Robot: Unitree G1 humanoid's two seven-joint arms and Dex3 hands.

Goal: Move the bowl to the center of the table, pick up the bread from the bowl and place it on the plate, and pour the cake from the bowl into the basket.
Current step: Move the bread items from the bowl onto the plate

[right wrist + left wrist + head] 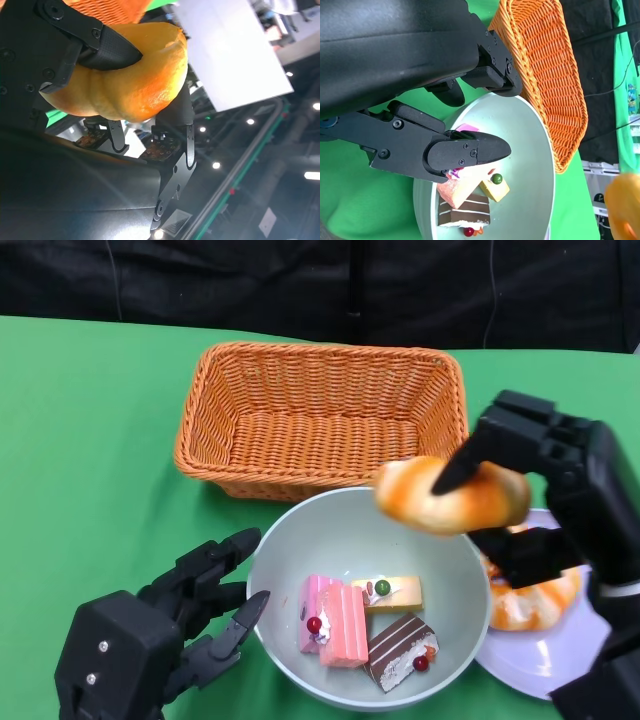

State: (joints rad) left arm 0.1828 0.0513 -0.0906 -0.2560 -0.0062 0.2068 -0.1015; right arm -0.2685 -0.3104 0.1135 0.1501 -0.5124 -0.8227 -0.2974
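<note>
A pale green bowl sits in the middle near the front, with four cake slices in it: two pink, one yellow and one chocolate. My right hand holds a golden bread roll in the air above the bowl's right rim; the roll shows in the upper left of the right wrist view. A pale purple plate lies right of the bowl with another bread on it. The orange wicker basket stands empty behind the bowl. My left hand is open against the bowl's left rim, fingers over the bowl.
Green cloth covers the table, with a dark backdrop behind it. The basket sits close behind the bowl. Free room lies on the left side of the table.
</note>
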